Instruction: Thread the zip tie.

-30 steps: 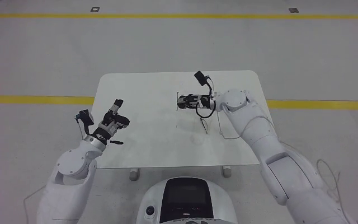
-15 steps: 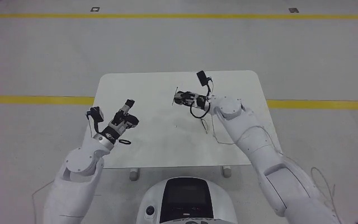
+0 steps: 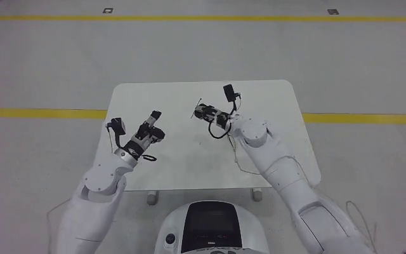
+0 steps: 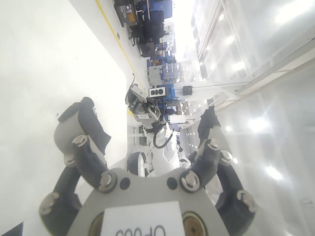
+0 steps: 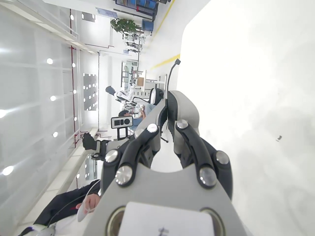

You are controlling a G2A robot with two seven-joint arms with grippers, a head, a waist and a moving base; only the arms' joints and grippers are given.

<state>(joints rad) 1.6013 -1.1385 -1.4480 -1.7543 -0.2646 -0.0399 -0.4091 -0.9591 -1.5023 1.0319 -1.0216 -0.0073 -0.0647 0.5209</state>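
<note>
While the right gripper (image 5: 167, 101) is pinching the zip tie (image 5: 169, 79) above the table (image 3: 273, 101), blocky end sticking out, the left gripper (image 4: 147, 110) is hanging wide, empty, well apart. Step: presenting; next is likely calling for catching that end.

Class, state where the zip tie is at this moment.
The zip tie is pinched in the right tool, over the table's middle, across from the open left tool.

Zip tie (image 3: 198, 105) over table (image 3: 171, 171) ctr
</note>
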